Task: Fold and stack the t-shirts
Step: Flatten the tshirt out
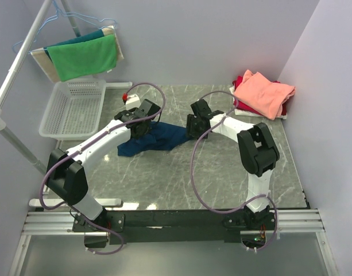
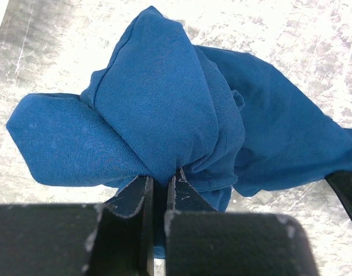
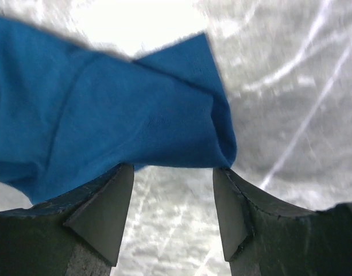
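Observation:
A dark navy-blue t-shirt [image 1: 158, 138] lies crumpled mid-table, its print hidden. My left gripper [image 1: 140, 127] is shut on a bunched fold of this shirt [image 2: 164, 109], the cloth pinched between its fingers [image 2: 184, 192]. My right gripper [image 1: 193, 127] stands open at the shirt's right end; a blue edge [image 3: 135, 121] hangs just past its fingertips [image 3: 109, 201], with bare table showing between them. At the back right, a folded salmon-pink t-shirt [image 1: 263, 93] rests on a folded red one [image 1: 285, 109].
A white mesh basket [image 1: 72, 109] sits at the back left. Above it a green cloth [image 1: 82, 56] hangs on a hanger from a slanted white pole [image 1: 18, 60]. A small red-and-white part of my left arm shows behind the left gripper.

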You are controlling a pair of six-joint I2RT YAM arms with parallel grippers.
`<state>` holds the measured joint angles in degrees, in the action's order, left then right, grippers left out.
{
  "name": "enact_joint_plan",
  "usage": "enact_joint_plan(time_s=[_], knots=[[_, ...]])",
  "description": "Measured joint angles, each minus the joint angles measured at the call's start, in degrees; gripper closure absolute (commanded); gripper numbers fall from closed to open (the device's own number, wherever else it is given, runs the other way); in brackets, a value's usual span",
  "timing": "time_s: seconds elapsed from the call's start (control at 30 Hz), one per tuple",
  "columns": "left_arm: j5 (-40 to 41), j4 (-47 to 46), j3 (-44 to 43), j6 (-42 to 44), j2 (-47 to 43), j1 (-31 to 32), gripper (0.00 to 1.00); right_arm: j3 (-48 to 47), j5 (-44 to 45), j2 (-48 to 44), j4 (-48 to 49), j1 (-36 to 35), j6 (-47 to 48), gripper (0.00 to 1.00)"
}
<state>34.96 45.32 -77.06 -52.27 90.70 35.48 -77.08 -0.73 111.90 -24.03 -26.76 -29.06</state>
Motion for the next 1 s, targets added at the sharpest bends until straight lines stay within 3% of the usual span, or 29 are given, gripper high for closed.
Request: enact_joint_plan(time_s=[0.17, 0.27, 0.3, 0.33, 0.63, 1.0], knots=[[-0.07, 0.0, 0.0, 0.07, 0.0, 0.0, 0.99, -1.14, 0.04, 2.27, 1.16, 0.0, -0.02, 0.43], [-0.17, 0.0, 0.0, 0.09, 0.0, 0.0, 0.99, -2.73, 0.07, 3.69, 1.6, 0.0, 0.26, 0.77], [-0.2, 0.02, 0.0, 0.11, 0.0, 0.0, 0.99, -3.26, 0.0, 4.35, 1.77, 0.0, 0.28, 0.97], [-0.2, 0.02, 0.0, 0.24, 0.0, 0.0, 0.99, -3.76, 0.07, 4.87, 1.84, 0.0, 0.17, 1.0], [-0.17, 0.5, 0.0, 0.85, -0.57, -1.2, 0.99, -4.0, 2.75, 4.11, 1.99, -0.07, 0.35, 1.0], [1.66, 2.58, -7.08, 6.23, -6.88, -6.38, 0.99, -1.66, 12.7, -21.4, -1.68, 0.28, 2.43, 1.0]])
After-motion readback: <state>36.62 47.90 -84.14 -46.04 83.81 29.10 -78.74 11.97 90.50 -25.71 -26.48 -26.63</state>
